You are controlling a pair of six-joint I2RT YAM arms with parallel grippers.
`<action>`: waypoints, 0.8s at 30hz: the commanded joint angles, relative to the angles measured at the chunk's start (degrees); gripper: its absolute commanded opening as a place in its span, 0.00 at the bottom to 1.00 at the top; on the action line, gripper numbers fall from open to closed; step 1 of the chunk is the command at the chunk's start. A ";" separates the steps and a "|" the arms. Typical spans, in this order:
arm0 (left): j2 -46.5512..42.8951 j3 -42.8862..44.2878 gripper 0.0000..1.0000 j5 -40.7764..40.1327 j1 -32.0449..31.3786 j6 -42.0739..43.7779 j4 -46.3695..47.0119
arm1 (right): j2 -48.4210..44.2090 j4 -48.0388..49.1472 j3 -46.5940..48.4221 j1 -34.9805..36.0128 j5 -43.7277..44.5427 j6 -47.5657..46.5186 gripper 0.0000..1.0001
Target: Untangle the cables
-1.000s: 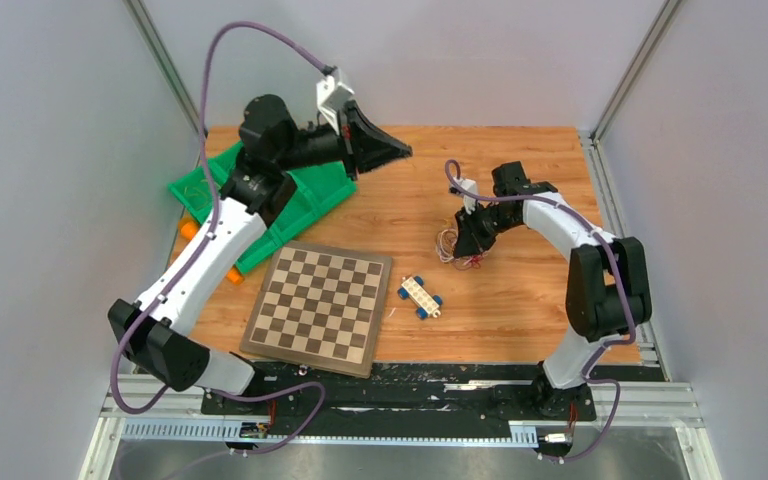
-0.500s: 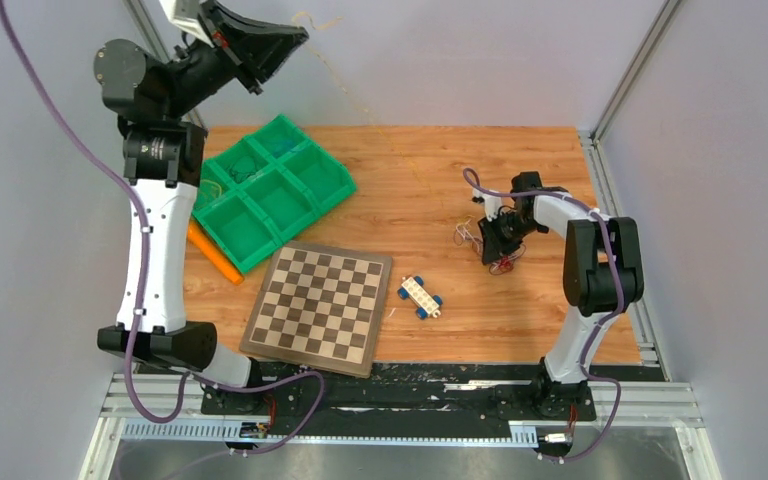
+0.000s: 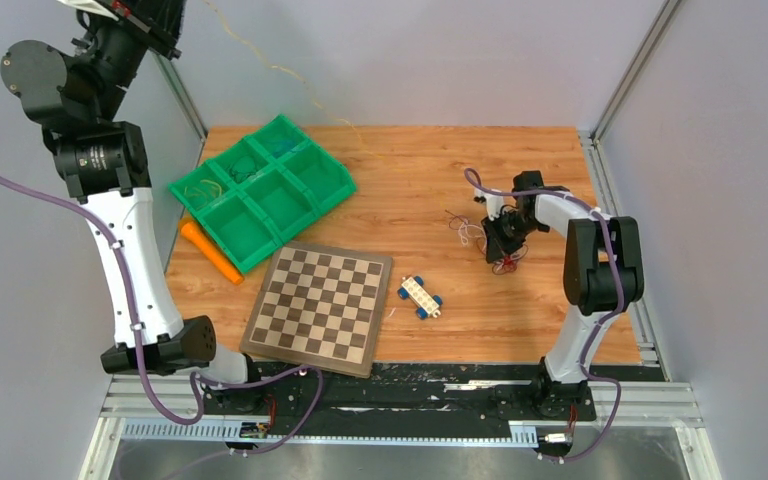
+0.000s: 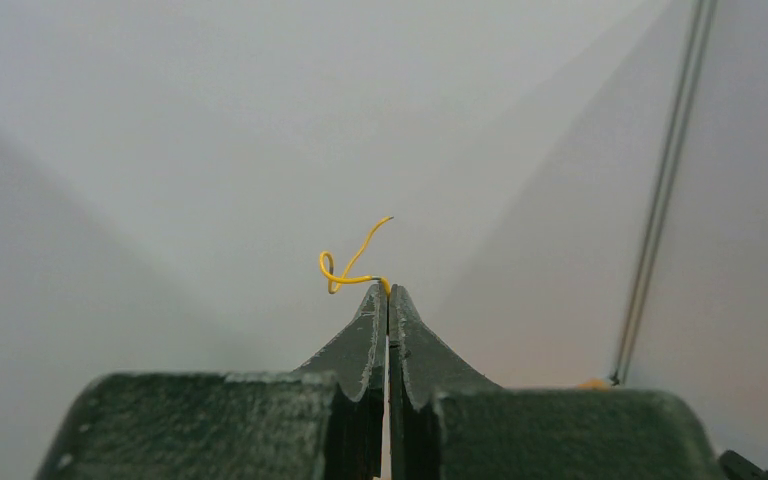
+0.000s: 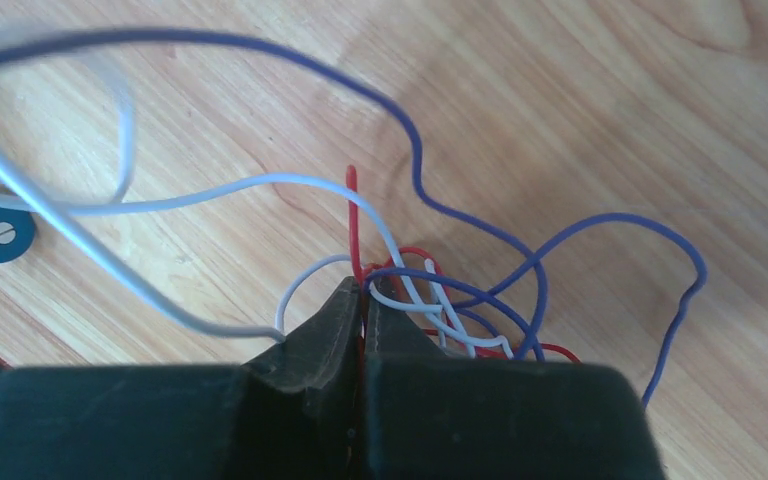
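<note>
Cables (image 5: 430,300) in red, white and blue lie in a loose tangle on the desk (image 3: 520,320) near its right edge. The right tool (image 5: 363,292), down on the tangle, has its jaws pressed together on a red strand (image 5: 353,215) that sticks up from between the tips. The left tool (image 4: 388,290) hangs high above the far left corner, pinching the curled end of a yellow strand (image 4: 345,278), which trails down toward the far edge beside the green tray (image 3: 260,190).
</note>
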 commanded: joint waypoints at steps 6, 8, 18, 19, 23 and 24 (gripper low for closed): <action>-2.05 -1.86 0.00 -7.70 8.36 4.57 -2.38 | 1.68 0.70 -0.22 -2.35 6.63 -2.03 0.00; -1.05 0.07 0.00 -10.08 10.10 6.21 -4.44 | 1.95 0.72 -0.36 -2.54 8.93 -1.93 0.00; -0.96 -4.13 0.00 -9.66 14.84 10.44 -4.60 | 1.61 -1.17 1.55 -5.69 5.84 -1.69 0.00; -1.16 -5.37 0.00 -10.51 15.04 10.65 -4.09 | 1.70 -1.36 1.83 -5.69 5.52 -1.58 0.00; -1.35 -11.22 0.00 -9.31 17.69 9.31 -0.57 | 1.51 -1.69 1.91 -5.69 4.58 -1.70 0.00; -1.32 -12.88 0.00 -8.82 18.54 8.54 0.20 | 1.50 -1.72 1.80 -5.69 4.49 -1.72 0.00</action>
